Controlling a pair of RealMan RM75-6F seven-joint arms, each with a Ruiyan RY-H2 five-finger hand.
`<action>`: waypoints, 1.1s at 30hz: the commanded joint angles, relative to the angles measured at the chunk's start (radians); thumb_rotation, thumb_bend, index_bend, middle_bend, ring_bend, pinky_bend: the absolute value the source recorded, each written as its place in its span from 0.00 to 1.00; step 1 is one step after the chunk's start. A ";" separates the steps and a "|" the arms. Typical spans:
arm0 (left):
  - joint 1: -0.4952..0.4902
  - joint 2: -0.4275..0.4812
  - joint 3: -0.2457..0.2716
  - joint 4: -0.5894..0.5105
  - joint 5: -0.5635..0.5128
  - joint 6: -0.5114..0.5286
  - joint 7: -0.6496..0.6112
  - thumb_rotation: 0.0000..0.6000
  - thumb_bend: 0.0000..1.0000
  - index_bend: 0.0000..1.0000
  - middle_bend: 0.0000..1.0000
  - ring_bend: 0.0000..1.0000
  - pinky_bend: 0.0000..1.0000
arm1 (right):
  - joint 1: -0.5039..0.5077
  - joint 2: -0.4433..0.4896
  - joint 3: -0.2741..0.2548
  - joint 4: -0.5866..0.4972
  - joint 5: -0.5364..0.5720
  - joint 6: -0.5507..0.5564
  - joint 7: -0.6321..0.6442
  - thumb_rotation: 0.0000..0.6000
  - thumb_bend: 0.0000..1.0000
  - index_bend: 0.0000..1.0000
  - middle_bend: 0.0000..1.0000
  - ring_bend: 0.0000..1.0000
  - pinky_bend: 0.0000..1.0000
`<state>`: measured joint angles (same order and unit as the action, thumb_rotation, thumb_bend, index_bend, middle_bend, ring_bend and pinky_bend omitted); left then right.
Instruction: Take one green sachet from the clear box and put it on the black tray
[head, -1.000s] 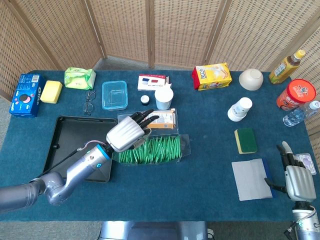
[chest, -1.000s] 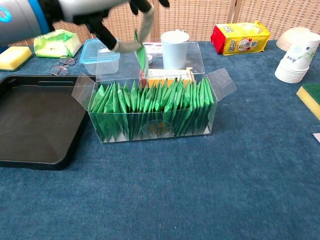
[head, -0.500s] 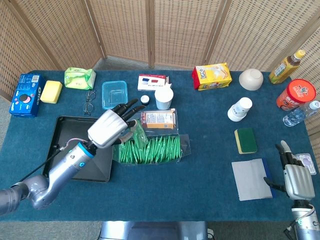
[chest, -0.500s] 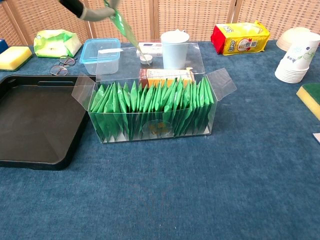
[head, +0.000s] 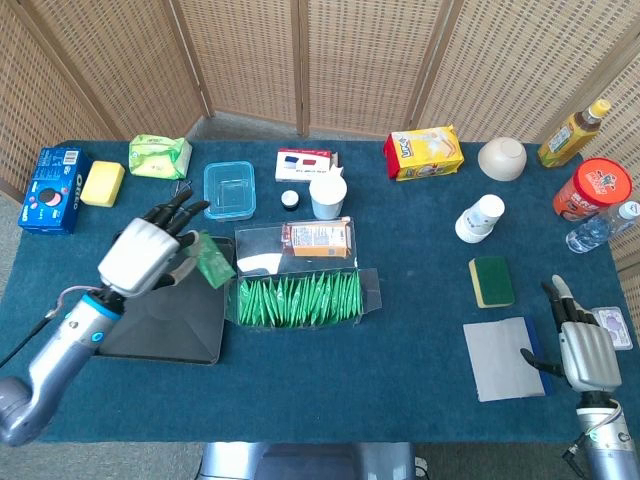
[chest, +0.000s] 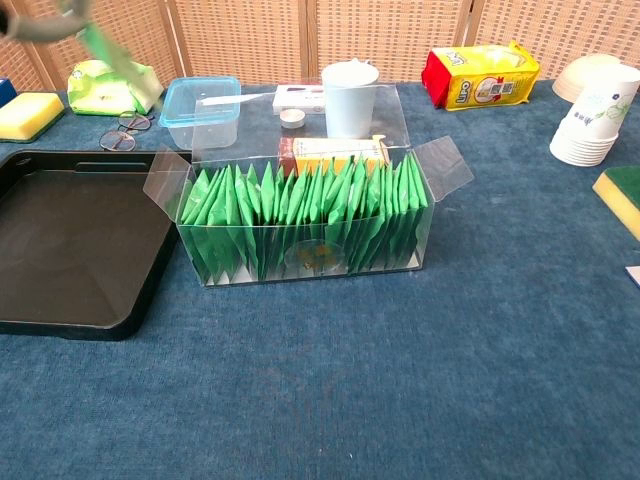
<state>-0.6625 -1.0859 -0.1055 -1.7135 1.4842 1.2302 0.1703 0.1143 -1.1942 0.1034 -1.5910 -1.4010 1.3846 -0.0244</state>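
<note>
A: Left hand (head: 145, 255) fingers (head: 176, 213)?
B: Pinching one sachet (head: 213, 262), remaining fingers fanned toward the far edge. Sachet hanging tilted, off every surface, above the tray (head: 128, 338) near its right rim. In chest view only a blurred green strip (chest: 103, 45) at top left; too smeared to read the grip there.

A: Box (head: 303, 292)?
B: Just right of the tray, flaps open, packed with upright green sachets in a row. Orange carton (head: 318, 239) lying against its far side.

A: Right hand (head: 582, 347)?
B: Low at the near right corner of the table (head: 400, 370), fingers (head: 552, 294) straight and slightly apart, holding nothing. Grey cloth (head: 503, 358) just to its left, green sponge (head: 491, 281) beyond.

A: Behind the tray?
B: Glasses (head: 178, 205), blue-lidded tub (head: 229, 189), green wipes packet.
</note>
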 joint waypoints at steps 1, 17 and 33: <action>0.043 0.020 0.031 0.025 -0.030 0.005 -0.015 1.00 0.36 0.54 0.14 0.06 0.24 | 0.010 -0.004 0.003 0.001 -0.003 -0.009 -0.003 0.97 0.19 0.00 0.03 0.18 0.28; 0.095 -0.111 0.062 0.209 -0.075 -0.069 -0.073 1.00 0.36 0.45 0.14 0.06 0.24 | 0.015 0.004 0.000 -0.024 0.009 -0.009 -0.029 0.97 0.19 0.00 0.03 0.18 0.28; 0.190 -0.030 0.055 0.132 -0.063 0.040 -0.119 0.94 0.36 0.24 0.14 0.06 0.24 | 0.036 0.016 0.015 -0.026 0.010 -0.018 -0.033 0.97 0.19 0.00 0.03 0.18 0.28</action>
<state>-0.4992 -1.1384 -0.0550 -1.5603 1.4221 1.2421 0.0597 0.1488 -1.1785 0.1169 -1.6176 -1.3907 1.3680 -0.0562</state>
